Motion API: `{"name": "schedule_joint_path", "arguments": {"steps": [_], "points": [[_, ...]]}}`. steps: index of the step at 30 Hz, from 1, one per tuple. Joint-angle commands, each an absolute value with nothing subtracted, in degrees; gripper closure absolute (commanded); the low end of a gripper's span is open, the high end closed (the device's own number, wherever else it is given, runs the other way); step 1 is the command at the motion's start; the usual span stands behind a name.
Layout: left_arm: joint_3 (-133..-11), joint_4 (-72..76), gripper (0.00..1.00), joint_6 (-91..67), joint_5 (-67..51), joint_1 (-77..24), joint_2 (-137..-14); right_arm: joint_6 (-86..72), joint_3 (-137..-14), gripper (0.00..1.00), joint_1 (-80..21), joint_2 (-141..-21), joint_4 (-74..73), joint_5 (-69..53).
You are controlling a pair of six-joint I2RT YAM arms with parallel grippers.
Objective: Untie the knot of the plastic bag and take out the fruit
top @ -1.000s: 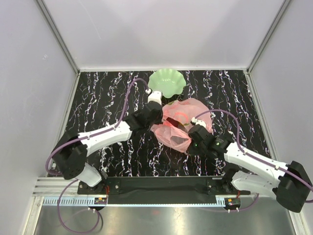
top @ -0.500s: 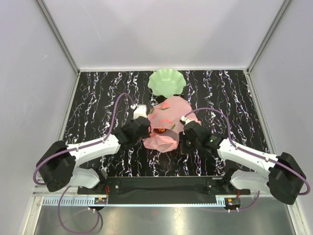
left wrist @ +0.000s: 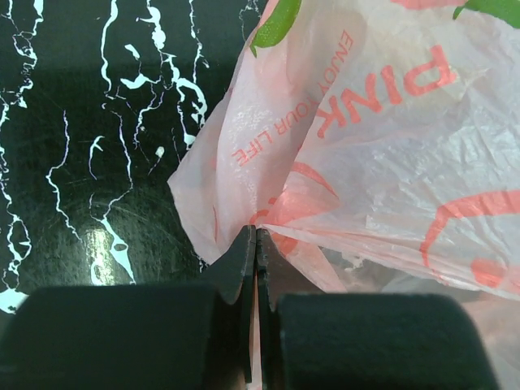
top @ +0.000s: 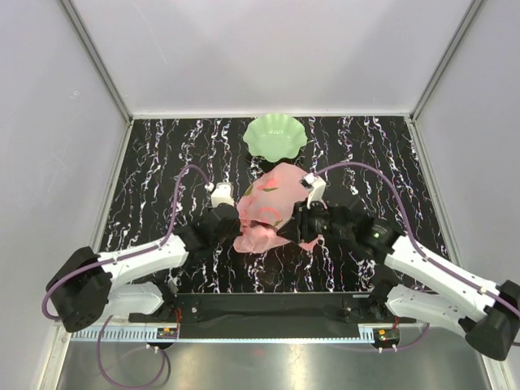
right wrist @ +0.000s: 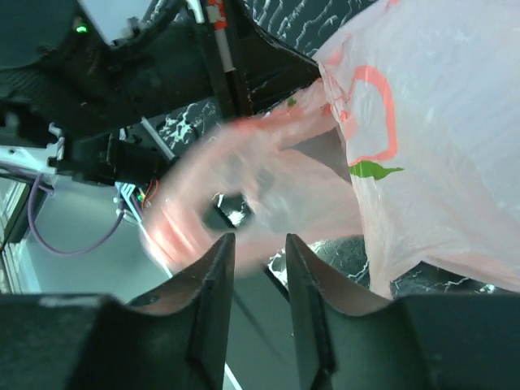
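Top external view: the pink plastic bag (top: 270,203) is lying crumpled on the black marbled table (top: 162,162), about mid-table and just beside the near rim of the green dish (top: 275,136); cannot tell whether the two are touching. Both arms are reaching in toward it, with the left gripper (top: 236,224) sitting at the bag's left edge and the right gripper (top: 303,223) at its right edge. Left wrist view: the left fingers (left wrist: 236,268) are pressing tight together, clamping a thin gathered fold of the bag. The plastic is fanning out up and to the right from the pinch, showing red lettering and a green leaf print, and bare table is showing to the left of the fold. Right wrist view: the right fingers (right wrist: 213,268) are standing slightly parted with a narrow gap between the tips, gripping nothing. A blurred pink loop of the bag is sitting just beyond those tips, and the rest of the bag is filling the right side of that view.
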State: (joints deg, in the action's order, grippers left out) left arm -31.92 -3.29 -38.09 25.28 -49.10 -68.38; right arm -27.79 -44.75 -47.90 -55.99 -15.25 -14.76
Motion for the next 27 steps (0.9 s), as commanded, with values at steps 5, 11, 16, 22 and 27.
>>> {"name": "schedule_joint_path", "arguments": {"steps": [5,11,16,22,27], "points": [[-33.0,0.2,1.00,-40.6,24.9,-51.3,-64.2,-26.5,-51.1,0.48,-48.2,-51.4,-20.3,-10.1],[-38.0,-2.3,1.00,-40.5,26.7,-52.4,-65.3,-27.8,-54.5,0.79,-48.2,-58.6,-20.2,-13.3],[-41.1,-2.9,1.00,-40.4,28.6,-52.4,-66.5,-30.2,-51.2,1.00,-52.7,-62.7,-17.6,-14.5],[-43.3,-2.4,1.00,-39.7,31.0,-52.4,-66.9,-32.3,-46.6,1.00,-58.8,-65.5,-17.2,-12.7],[-42.0,-2.6,1.00,-38.8,29.4,-52.5,-68.9,-32.4,-48.2,1.00,-59.0,-66.0,-21.7,-0.5]]}}
